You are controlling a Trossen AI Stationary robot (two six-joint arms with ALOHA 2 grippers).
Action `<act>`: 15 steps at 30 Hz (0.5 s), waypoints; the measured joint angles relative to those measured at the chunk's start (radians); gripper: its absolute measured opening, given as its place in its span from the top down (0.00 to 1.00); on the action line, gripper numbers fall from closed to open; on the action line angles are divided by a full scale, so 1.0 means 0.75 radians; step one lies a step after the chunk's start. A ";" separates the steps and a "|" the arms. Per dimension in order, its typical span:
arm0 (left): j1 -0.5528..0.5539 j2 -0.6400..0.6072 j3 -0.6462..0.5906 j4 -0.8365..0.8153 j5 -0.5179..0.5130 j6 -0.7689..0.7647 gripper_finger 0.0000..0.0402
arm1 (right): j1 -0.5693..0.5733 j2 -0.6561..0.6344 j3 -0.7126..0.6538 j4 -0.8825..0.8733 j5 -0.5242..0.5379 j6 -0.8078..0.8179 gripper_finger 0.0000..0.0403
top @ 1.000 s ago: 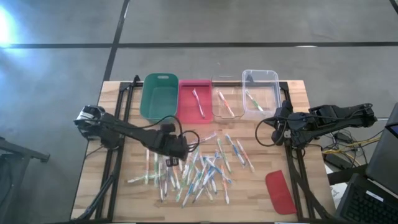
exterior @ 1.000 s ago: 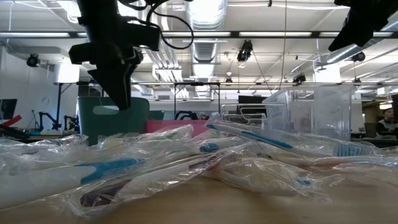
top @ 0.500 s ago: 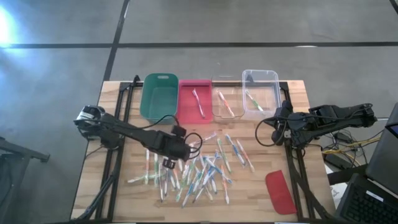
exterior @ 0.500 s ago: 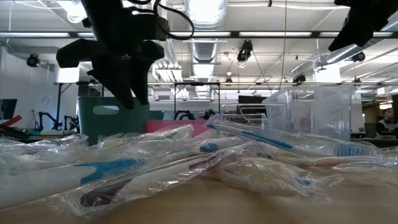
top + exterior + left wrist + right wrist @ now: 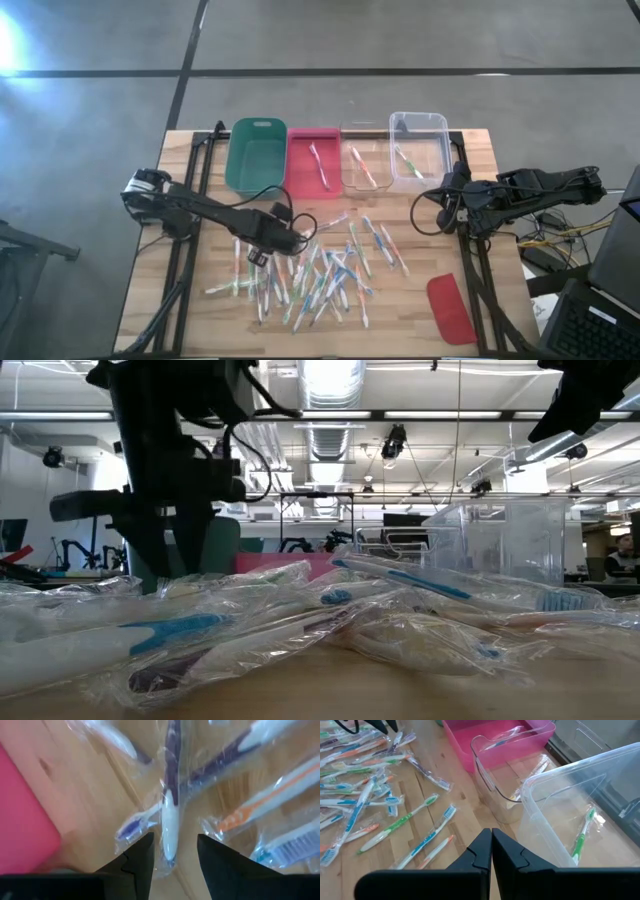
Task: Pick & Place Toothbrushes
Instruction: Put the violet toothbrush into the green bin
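high: straight down | low: table-level | wrists: close, forward | shared: toothbrushes [image 5: 320,265]

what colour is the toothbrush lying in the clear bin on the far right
Green. The toothbrush in the clear bin has a green and white handle, seen best in the right wrist view.

Four open bins in a row: one green plastic bin [image 5: 256,155], one pink plastic bin [image 5: 313,160], two clear plastic bins [image 5: 418,148]. One flat red oblong lid [image 5: 450,308]. Some dozens of wrapped pale-handled toothbrushes [image 5: 320,270] loose on one wooden table [image 5: 420,250]; exact count unreadable. Two dark arms.
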 joint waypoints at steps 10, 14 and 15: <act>0.015 -0.004 -0.026 0.033 0.000 0.101 0.62 | 0.000 0.000 0.000 0.000 0.000 0.000 0.98; 0.020 -0.006 -0.026 0.129 0.001 0.159 0.62 | 0.000 0.000 0.000 0.000 0.000 0.000 0.98; 0.022 -0.005 -0.026 0.156 0.008 0.165 0.62 | 0.000 0.000 0.000 0.000 0.000 0.000 0.98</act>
